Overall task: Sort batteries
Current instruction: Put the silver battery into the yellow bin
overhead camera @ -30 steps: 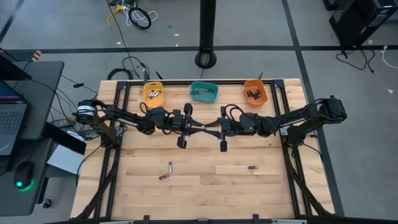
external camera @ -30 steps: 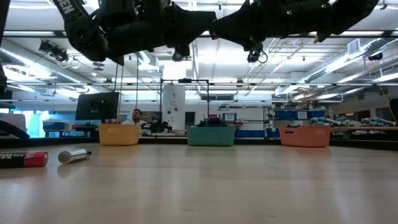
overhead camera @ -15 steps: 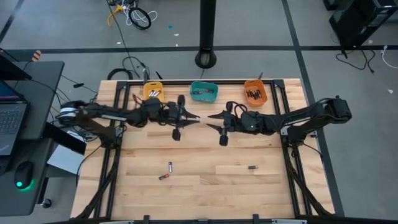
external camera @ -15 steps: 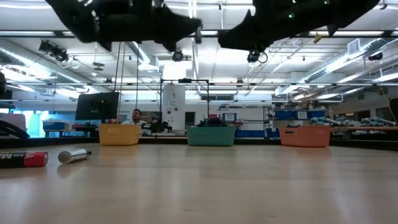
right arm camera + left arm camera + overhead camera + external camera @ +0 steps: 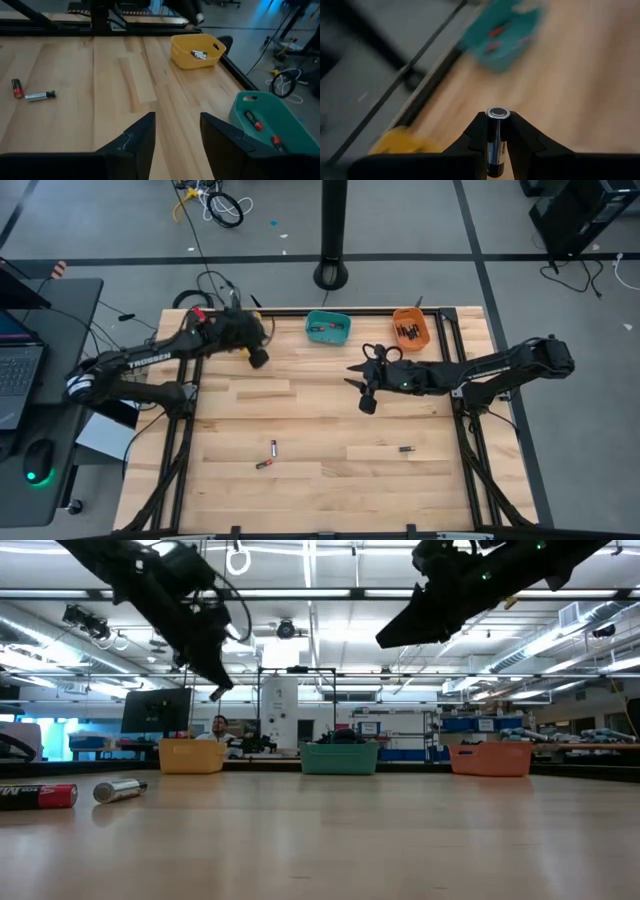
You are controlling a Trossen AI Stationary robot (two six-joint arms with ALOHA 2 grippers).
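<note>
jaws: left gripper (image 5: 498, 131) grasps a small silver-capped black battery (image 5: 497, 137), right gripper (image 5: 177, 131) part open, empty | change: left arm has swung far-left over the yellow plastic bin (image 5: 197, 50) | means: drop comes next

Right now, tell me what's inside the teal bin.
The teal bin holds two red-tipped batteries, seen from the right wrist. Its near wall hides part of the floor, so more may lie there.
</note>
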